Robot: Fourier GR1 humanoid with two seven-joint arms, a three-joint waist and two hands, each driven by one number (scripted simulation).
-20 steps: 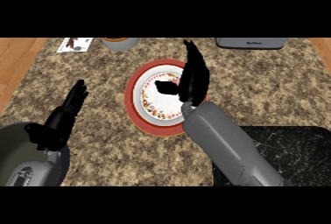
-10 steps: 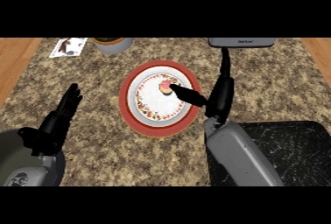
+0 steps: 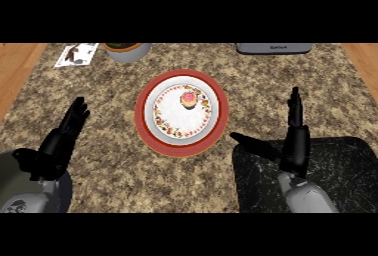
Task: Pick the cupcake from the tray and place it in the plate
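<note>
Head view looks down on a speckled granite counter (image 3: 96,90) edged by wood at both sides. Near its middle sits the plate (image 3: 214,107), red-rimmed, with the cupcake (image 3: 190,99) on it, toward the far side. Beyond the plate to the left stand a pot (image 3: 127,51) and a card (image 3: 77,54); beyond to the right, a grey appliance (image 3: 275,48). Right of the plate, over the dark tray (image 3: 347,170), the right hand (image 3: 294,142) is spread, holding nothing. Left of the plate, the left hand (image 3: 63,137) rests with fingers straight.

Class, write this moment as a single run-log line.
cupcake: on plate | right hand: open, above tray | left hand: open, resting
</note>
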